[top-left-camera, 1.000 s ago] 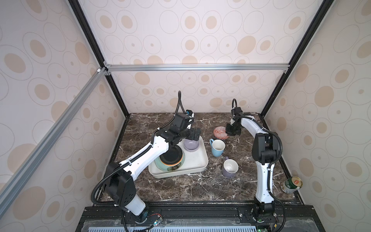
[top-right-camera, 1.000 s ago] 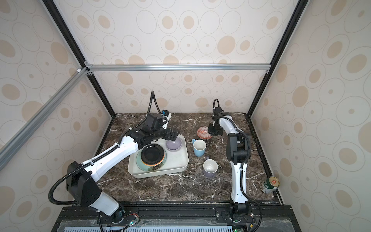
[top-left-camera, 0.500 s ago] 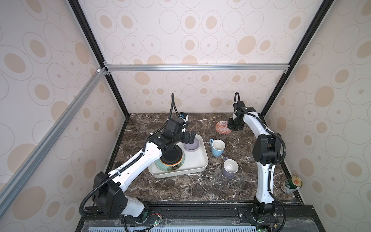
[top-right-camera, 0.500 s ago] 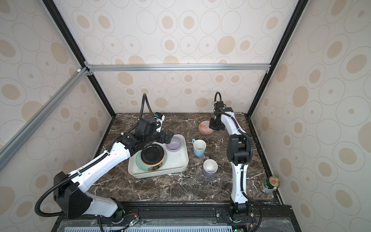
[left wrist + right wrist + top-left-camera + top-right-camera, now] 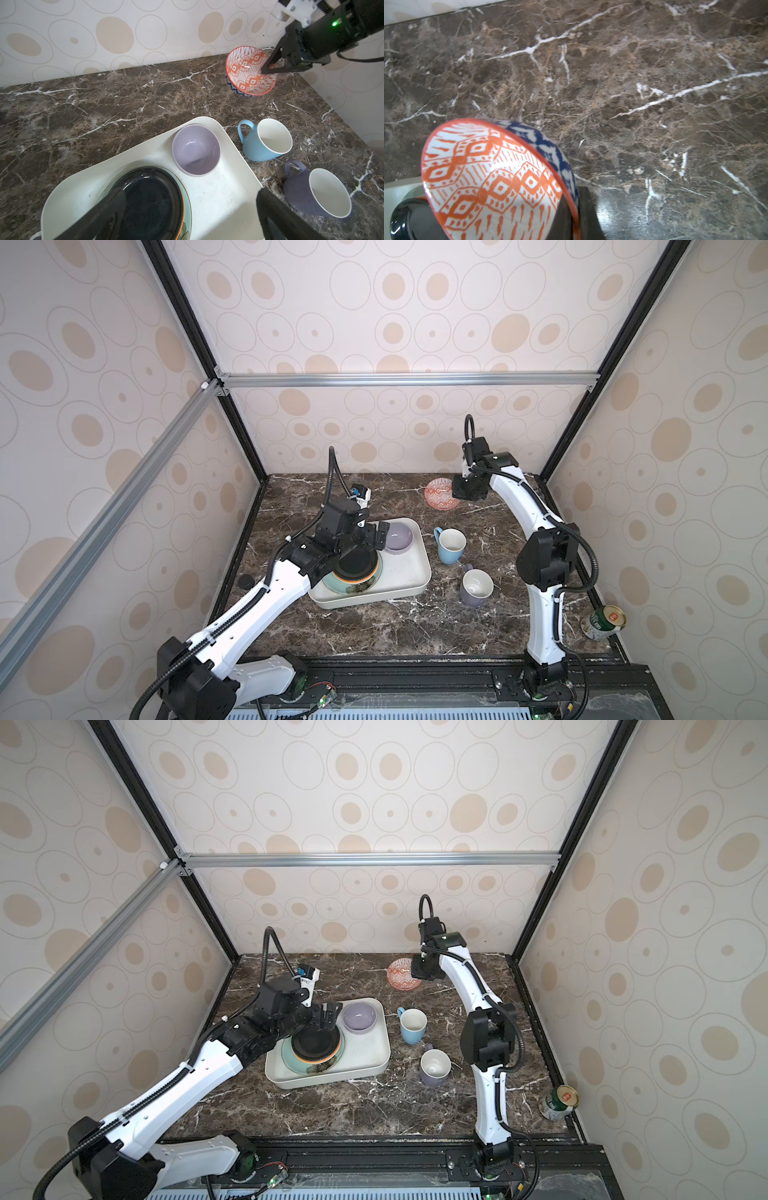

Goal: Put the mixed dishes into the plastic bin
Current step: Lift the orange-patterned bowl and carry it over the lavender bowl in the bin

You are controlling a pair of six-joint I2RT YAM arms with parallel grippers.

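My right gripper (image 5: 456, 494) is shut on the rim of the red-patterned bowl (image 5: 438, 493), one finger inside and one outside (image 5: 586, 207). The bowl hangs tilted, low over the back of the table (image 5: 249, 74). The white plastic bin (image 5: 409, 572) holds the black orange-rimmed plate (image 5: 356, 564) stacked on a teal plate (image 5: 332, 584), with the lavender bowl (image 5: 398, 536) beside them. My left gripper (image 5: 376, 536) hovers open and empty over the bin between that stack and the lavender bowl (image 5: 196, 149). The light blue mug (image 5: 451, 545) and purple mug (image 5: 476, 588) stand right of the bin.
A green-labelled tin can (image 5: 604, 621) lies at the table's right front edge. Walls close in the back and both sides. Bare marble (image 5: 395, 626) stretches in front of the bin and mugs.
The right gripper has lifted the red-patterned bowl off the table and tilted it, moving up and toward the back. The left gripper has drawn back leftward over the bin, still open.
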